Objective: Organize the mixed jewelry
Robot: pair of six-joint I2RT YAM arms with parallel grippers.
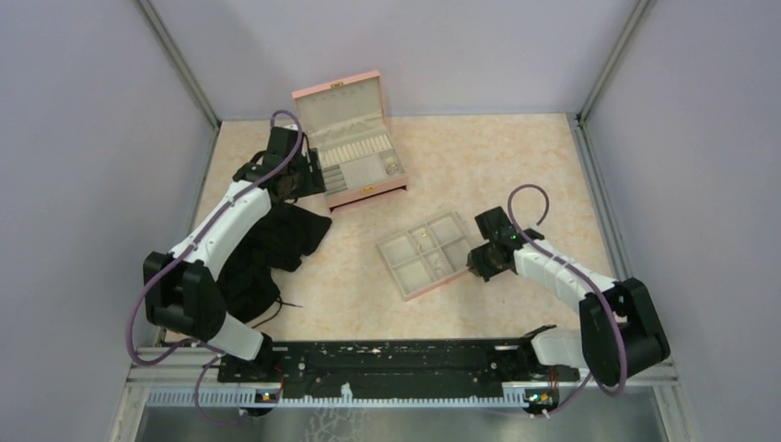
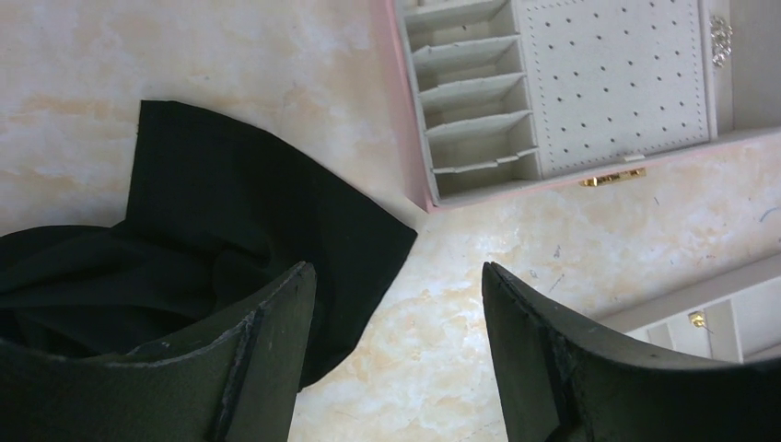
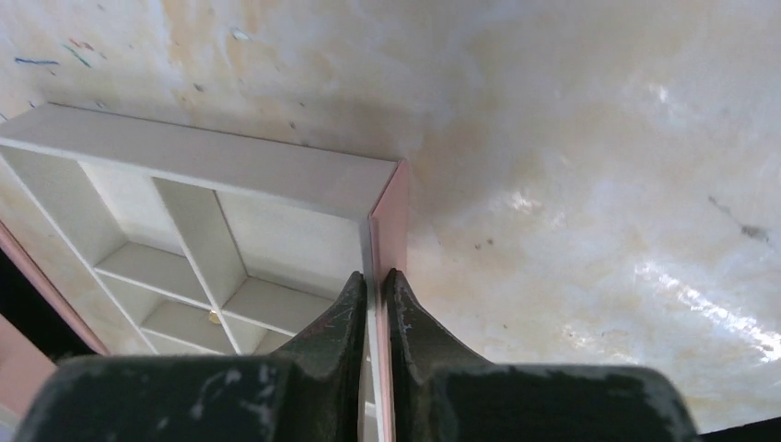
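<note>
So the right gripper [image 3: 376, 276] is clamped on the tray [image 3: 203, 157], with its fingers pinched together on the pink-edged side wall right by a corner. The left gripper [image 2: 398, 272] is held wide apart with nothing between the fingers. It's well off to the tray's left, above the table [image 2: 276, 55] and next to the black cloth [image 2: 230, 203] and the open pink box [image 2: 608, 83]. Of the mixed jewelry [image 3: 214, 317], one tiny glinting speck can be seen inside a tray compartment, and a silvery cluster [image 2: 720, 41] is lying in the box, beyond the tray.
</note>
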